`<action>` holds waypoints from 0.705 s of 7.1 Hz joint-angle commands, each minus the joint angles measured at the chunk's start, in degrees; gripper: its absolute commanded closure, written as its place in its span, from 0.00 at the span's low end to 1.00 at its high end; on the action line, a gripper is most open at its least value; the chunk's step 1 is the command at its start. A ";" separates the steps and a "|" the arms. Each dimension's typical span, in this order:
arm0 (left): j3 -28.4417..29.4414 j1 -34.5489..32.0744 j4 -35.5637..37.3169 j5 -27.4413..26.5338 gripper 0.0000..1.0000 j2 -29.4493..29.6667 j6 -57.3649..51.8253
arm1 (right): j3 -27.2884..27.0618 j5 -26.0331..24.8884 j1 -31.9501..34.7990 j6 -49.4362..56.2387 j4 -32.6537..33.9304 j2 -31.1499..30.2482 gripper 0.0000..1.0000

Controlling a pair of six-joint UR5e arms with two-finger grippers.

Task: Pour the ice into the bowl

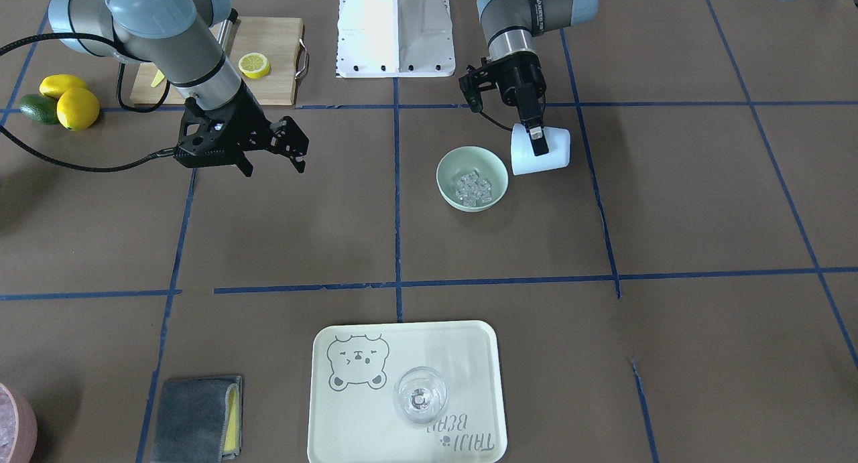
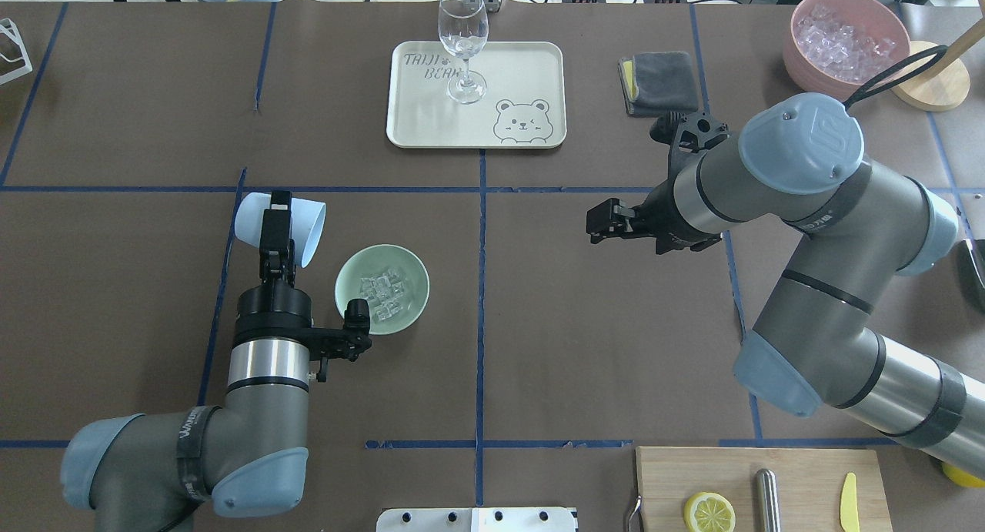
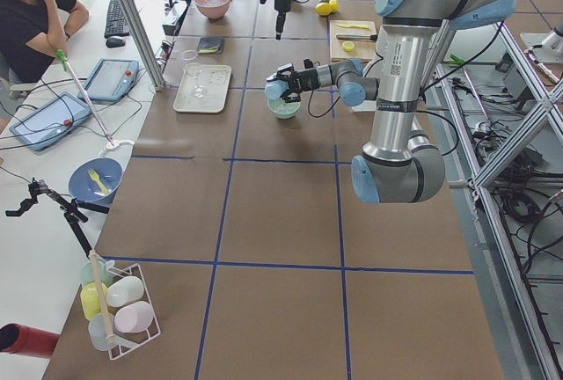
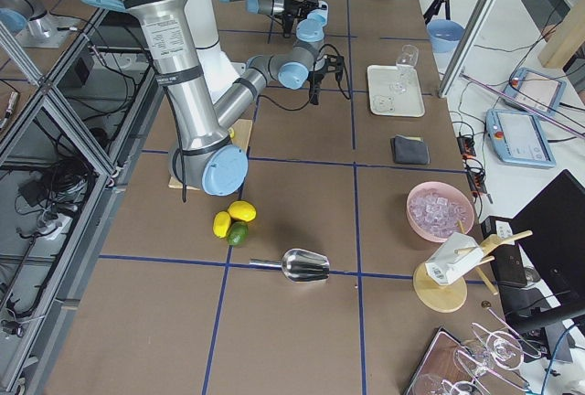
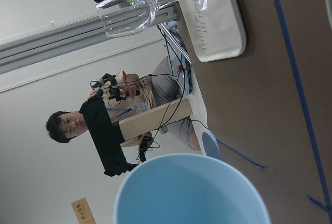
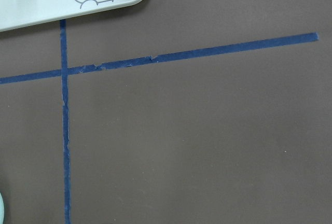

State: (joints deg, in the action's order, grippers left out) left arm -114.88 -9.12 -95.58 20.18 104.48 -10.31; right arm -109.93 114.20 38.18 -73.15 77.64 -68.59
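Note:
The pale mint-green bowl point(image 2: 347, 280) point(image 1: 450, 167) sits on the brown table with a heap of clear ice point(image 2: 383, 292) point(image 1: 473, 186) inside it. My left gripper point(image 2: 277, 218) point(image 1: 537, 141) is shut on a light blue cup point(image 2: 304, 228) point(image 1: 556, 153). The cup is tipped on its side just beside the bowl, its mouth towards the bowl. The left wrist view shows the cup's rim point(image 5: 192, 190), with no ice visible at it. My right gripper point(image 2: 604, 222) point(image 1: 273, 160) hangs open over bare table, well away from the bowl, with nothing between its fingers.
A cream tray point(image 1: 348, 416) point(image 2: 415, 124) holds a clear wine glass point(image 1: 420, 394) point(image 2: 463, 39). Nearby lie a grey cloth point(image 1: 198, 416), a cutting board point(image 1: 278, 54) with a lemon half point(image 1: 255, 64), whole lemons point(image 1: 70, 101), a pink container of ice point(image 2: 845, 35) and a metal scoop point(image 4: 306, 265).

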 commanded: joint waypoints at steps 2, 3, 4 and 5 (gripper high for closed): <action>-0.35 -0.46 -34.39 6.28 1.00 -9.78 1.25 | -0.02 -0.03 -0.12 -0.15 -0.04 0.30 0.00; -0.26 -0.90 -41.02 8.80 1.00 -14.00 6.04 | -0.02 -0.03 -0.12 -0.15 -0.04 0.47 0.00; -0.17 -1.25 -45.44 9.43 1.00 -16.13 12.96 | 0.06 -0.12 -0.12 -0.15 0.31 1.26 0.00; -0.17 -1.95 -47.13 12.83 1.00 -17.20 19.99 | 0.06 -0.12 -0.12 -0.15 0.40 1.53 0.00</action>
State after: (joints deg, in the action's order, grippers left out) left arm -115.11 -10.39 -138.83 30.02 89.38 1.88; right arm -109.90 114.11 38.06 -73.30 77.87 -67.52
